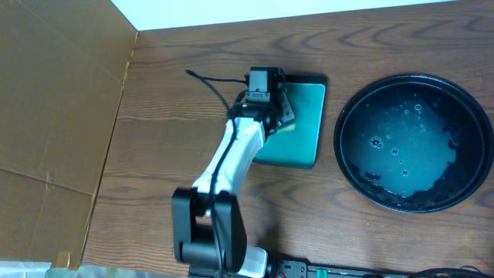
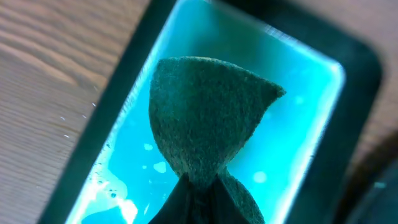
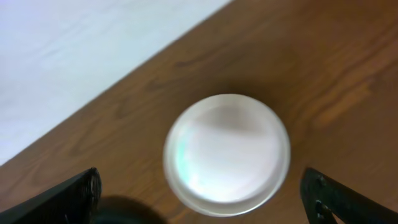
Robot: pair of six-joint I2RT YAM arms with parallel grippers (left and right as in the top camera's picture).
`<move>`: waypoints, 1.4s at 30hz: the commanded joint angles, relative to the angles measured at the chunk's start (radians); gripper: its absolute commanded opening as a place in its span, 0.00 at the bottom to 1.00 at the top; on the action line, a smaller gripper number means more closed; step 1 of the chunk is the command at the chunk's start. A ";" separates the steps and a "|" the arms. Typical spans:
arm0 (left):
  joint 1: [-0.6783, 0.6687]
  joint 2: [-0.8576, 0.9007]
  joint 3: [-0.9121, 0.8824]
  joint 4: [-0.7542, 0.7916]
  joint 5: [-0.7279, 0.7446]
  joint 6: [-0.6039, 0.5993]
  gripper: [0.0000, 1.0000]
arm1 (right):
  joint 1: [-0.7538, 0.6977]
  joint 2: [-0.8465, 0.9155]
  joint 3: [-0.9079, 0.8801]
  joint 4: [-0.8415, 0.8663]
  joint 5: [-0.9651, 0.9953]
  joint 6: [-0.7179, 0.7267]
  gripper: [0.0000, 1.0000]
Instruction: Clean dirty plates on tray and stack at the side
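Green pad (image 2: 205, 118) was clenched in left tool (image 2: 198, 208), mostly cut off, over teal dish (image 2: 298, 143); right tool (image 3: 205, 199) hung released above blurred white plate (image 3: 227, 155) on desk (image 3: 323, 62), count unreadable. Overhead, black tray (image 1: 340, 143) sat wet.

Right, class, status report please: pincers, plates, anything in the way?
Left pincer shut on green cloth over teal dish. Right pincer open above white plate on table. Tray wet. Nothing blocking.

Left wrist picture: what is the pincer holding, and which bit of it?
The left pincer holds a dark green scrubbing pad, pinched at its bunched lower end; the rest fans out over the teal dish.
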 commanded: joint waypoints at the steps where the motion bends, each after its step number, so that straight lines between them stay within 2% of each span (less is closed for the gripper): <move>1: 0.003 0.067 -0.004 0.018 -0.019 -0.009 0.07 | 0.048 -0.044 0.010 -0.020 -0.008 0.004 0.99; 7: 0.003 0.143 -0.004 0.018 -0.011 -0.009 0.08 | 0.123 -0.079 0.010 -0.028 -0.008 -0.019 0.99; 8: 0.003 0.141 -0.002 0.019 -0.010 -0.009 0.14 | 0.133 -0.081 0.010 -0.028 -0.008 -0.031 0.99; 10: 0.003 0.131 0.003 0.023 -0.010 -0.009 0.39 | 0.156 -0.081 0.010 -0.028 -0.009 -0.059 0.99; 12: 0.003 0.110 0.013 0.021 -0.010 -0.009 0.57 | 0.177 -0.081 0.010 -0.029 -0.008 -0.079 0.99; 13: 0.003 0.095 0.018 0.021 -0.010 -0.009 0.64 | 0.187 -0.081 0.010 -0.028 -0.008 -0.090 0.99; 16: 0.003 0.027 0.027 0.021 -0.007 -0.009 0.71 | 0.205 -0.085 0.010 -0.027 -0.010 -0.104 0.99; 24: 0.003 -0.260 0.027 -0.052 -0.007 -0.009 0.72 | 0.211 -0.164 0.010 -0.087 -0.079 -0.104 0.99; 30: 0.003 -0.461 0.026 -0.224 -0.008 -0.009 0.73 | 0.224 -0.290 0.007 -0.219 -0.054 -0.140 0.99; 31: 0.003 -0.484 0.026 -0.251 -0.008 -0.009 0.80 | 0.230 -0.311 0.006 -0.247 -0.034 -0.143 0.99; 35: 0.003 -0.550 0.026 -0.314 -0.007 -0.009 0.81 | 0.240 -0.361 0.006 -0.318 0.001 -0.175 0.99; 42: 0.003 -0.562 0.026 -0.317 -0.007 -0.009 0.81 | 0.240 -0.355 0.006 -0.340 -0.015 -0.172 0.99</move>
